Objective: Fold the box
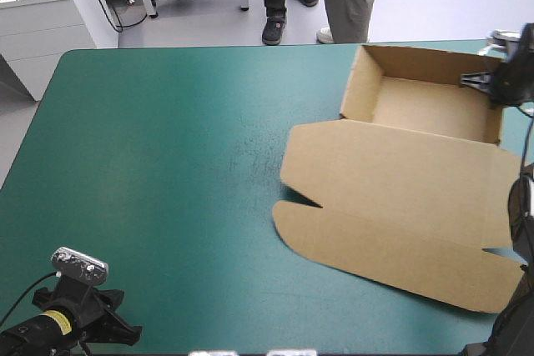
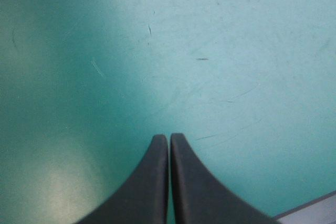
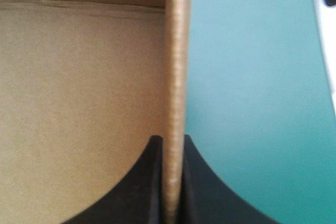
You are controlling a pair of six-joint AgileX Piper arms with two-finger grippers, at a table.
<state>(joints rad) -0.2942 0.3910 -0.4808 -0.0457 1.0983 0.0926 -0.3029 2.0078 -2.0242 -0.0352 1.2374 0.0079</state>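
Note:
The brown box (image 1: 417, 164) lies at the table's right side as an open tray (image 1: 430, 106) with walls raised and its lid (image 1: 400, 214) flat toward the near edge. My right gripper (image 1: 492, 81) is at the tray's right wall, near the far right corner. In the right wrist view its black fingers (image 3: 157, 182) clamp that wall's edge (image 3: 176, 77), one finger inside the tray and one outside; the gripper (image 3: 172, 142) is shut on the box. My left gripper (image 2: 169, 139) is shut and empty over bare teal-green cover at the table's near left corner (image 1: 92, 323).
The teal-green cover (image 1: 167, 164) stretches bare across the left and middle of the table. The table's near edge shows beside my left gripper (image 2: 310, 208). The box's lid reaches close to the table's right edge (image 1: 521, 231).

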